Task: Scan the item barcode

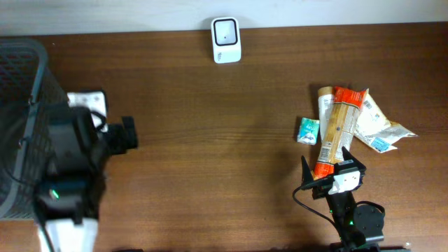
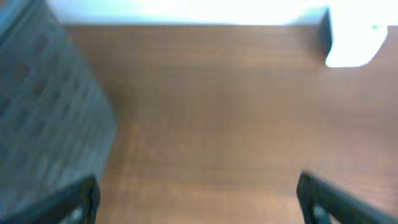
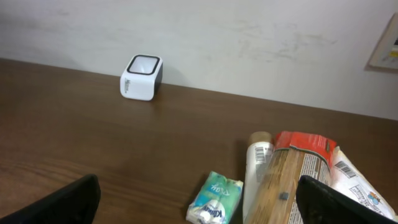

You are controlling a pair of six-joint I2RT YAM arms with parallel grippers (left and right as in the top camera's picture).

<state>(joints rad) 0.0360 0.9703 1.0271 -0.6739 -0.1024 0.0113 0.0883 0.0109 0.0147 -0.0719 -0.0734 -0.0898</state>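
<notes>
Your right gripper (image 1: 332, 166) hangs wide open and empty at the near end of the long orange-capped packet (image 1: 337, 129). Your left gripper (image 2: 199, 202) is spread too, holding nothing, beside the dark mesh basket (image 1: 17, 77). Farther out, the packet lies piled with a white tube (image 1: 325, 108) and a white pouch (image 1: 381, 129), with a teal tissue pack (image 1: 308, 130) just left. The white scanner (image 1: 226, 40) stands at the desk's (image 1: 210, 140) far edge, well apart.
</notes>
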